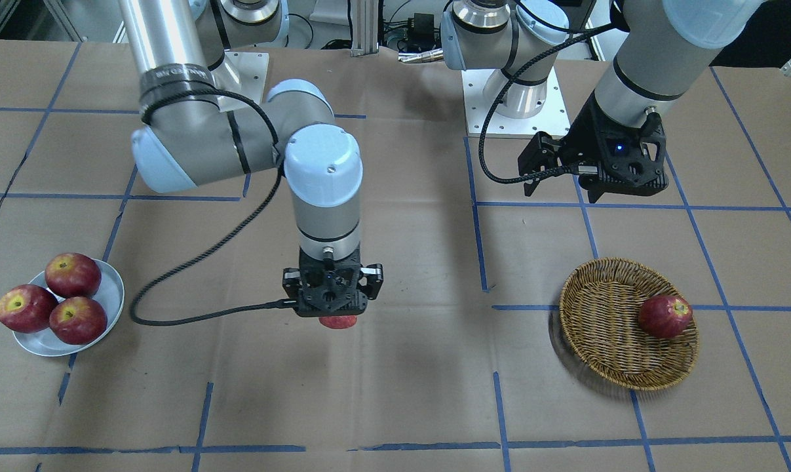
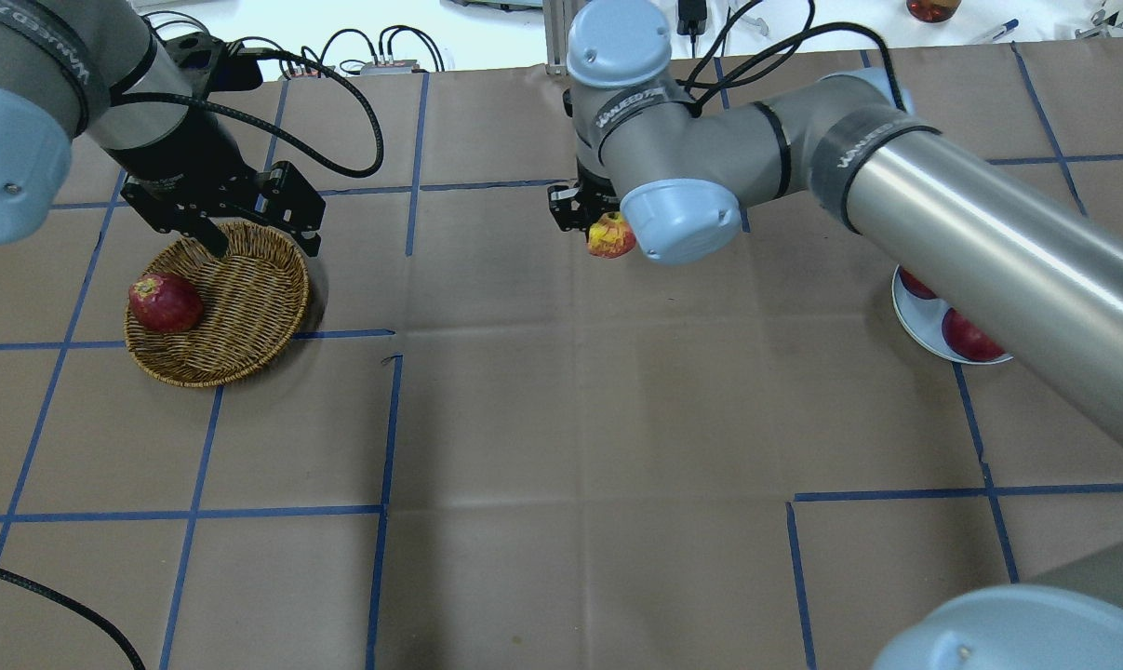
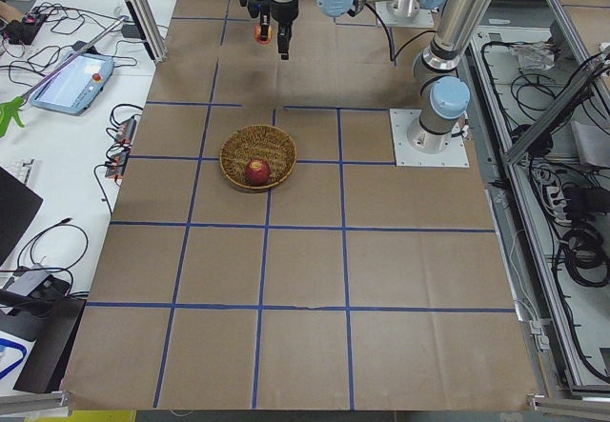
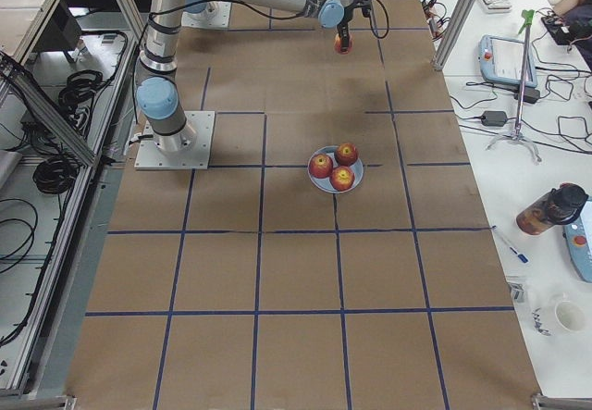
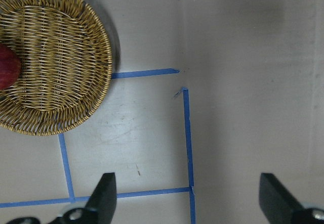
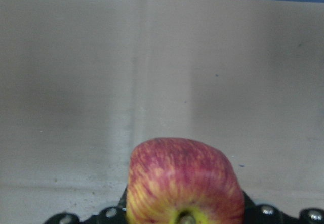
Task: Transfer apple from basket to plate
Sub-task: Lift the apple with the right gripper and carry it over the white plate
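Observation:
My right gripper (image 1: 335, 313) is shut on the apple (image 2: 610, 234), pale pinkish-red with yellow streaks, and holds it above the middle of the table. The apple fills the bottom of the right wrist view (image 6: 185, 183) and peeks out below the fingers in the front view (image 1: 338, 322). The wicker basket (image 1: 605, 328) sits on my left side and also shows in the overhead view (image 2: 245, 307). My left gripper (image 2: 263, 244) is open and empty above bare table beside the basket. The white plate (image 1: 112, 292) sits on my right side, partly hidden by my right arm in the overhead view (image 2: 915, 321).
A darker red apple (image 1: 664, 316) lies in the basket. Three dark red apples (image 1: 73, 275) are grouped on the plate. Brown paper with blue tape lines (image 2: 384, 419) covers the table. In the left wrist view the basket (image 5: 55, 57) is at top left.

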Robot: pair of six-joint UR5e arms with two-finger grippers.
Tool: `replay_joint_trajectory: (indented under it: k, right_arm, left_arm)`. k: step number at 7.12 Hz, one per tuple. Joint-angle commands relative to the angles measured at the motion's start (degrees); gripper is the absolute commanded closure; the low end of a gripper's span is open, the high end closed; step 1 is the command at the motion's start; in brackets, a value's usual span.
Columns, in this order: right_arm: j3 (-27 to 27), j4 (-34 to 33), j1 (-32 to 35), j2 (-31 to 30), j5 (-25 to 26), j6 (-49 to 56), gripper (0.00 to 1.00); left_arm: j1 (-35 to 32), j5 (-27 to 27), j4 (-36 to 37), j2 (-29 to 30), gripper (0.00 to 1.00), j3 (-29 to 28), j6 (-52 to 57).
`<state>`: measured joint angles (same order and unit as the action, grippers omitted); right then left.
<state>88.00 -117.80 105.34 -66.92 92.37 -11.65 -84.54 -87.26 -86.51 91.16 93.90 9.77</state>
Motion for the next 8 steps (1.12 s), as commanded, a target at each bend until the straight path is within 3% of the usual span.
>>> replay_joint_trajectory:
  k: [1,4,6,8]
  right_arm:
    - [2.4,6.5,-11.8,-6.4,0.1,13.6,0.48]
    - [10.0,5.7,-29.7,-10.7,-0.3,37.0,0.48]
    - [10.8,4.1,-39.3,-9.7,-2.7,50.1,0.49]
    - [12.2,-2.3,-42.5,-5.6,-2.7,55.9,0.49]
  left_arm:
    - [0.1,0.1,0.3,0.2,0.01,0.1,-0.1]
    - [0.0,0.1,0.4,0.4,0.01,0.1,-0.4]
    - [0.0,0.2,0.4,0.4,0.01,0.1,-0.4]
    - [0.0,0.1,0.4,0.5,0.01,0.1,-0.3]
